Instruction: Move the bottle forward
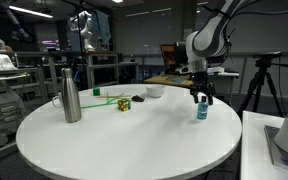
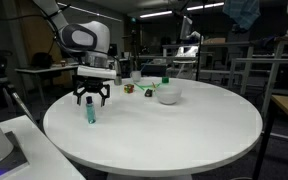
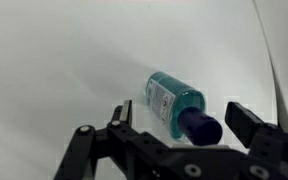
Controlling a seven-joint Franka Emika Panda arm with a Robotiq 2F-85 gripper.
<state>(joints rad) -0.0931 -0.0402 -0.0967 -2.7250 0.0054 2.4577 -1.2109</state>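
Far left: a tall steel flask [image 1: 72, 95] stood upright near the edge of the round white tabletop [image 1: 124, 140].
Left of middle: a small multicoloured cube [image 1: 125, 103] sat well apart from the flask.
Middle: a white bowl [image 1: 154, 91] sat behind the cube, toward the far rim.
Right: the bottle [image 1: 202, 110] stood upright and alone on bare tabletop, well apart from the bowl and cube.
Hand: the hand [image 1: 202, 100] hung directly over the bottle with its fingers [image 3: 119, 115] spread, one on each side. In the wrist view a gap showed on both sides, so it gripped nothing.
Weight: probably light, being far shorter than the flask. How full it was could not be told.
Stiffness: likely hard plastic, so a moderate squeeze should not crush it.
Slipperiness: the smooth rounded body looked glossy and might slide or twist between the fingers.
Tipping: narrow and upright, it could topple if nudged off-centre on the way down.
Where to hold: the sides of the body just below the neck, low enough to bear on the wider part rather than on the cap alone.
Body: clear teal-blue, with a pale label on one face.
Top: a narrower cap that read dark blue in the wrist view.
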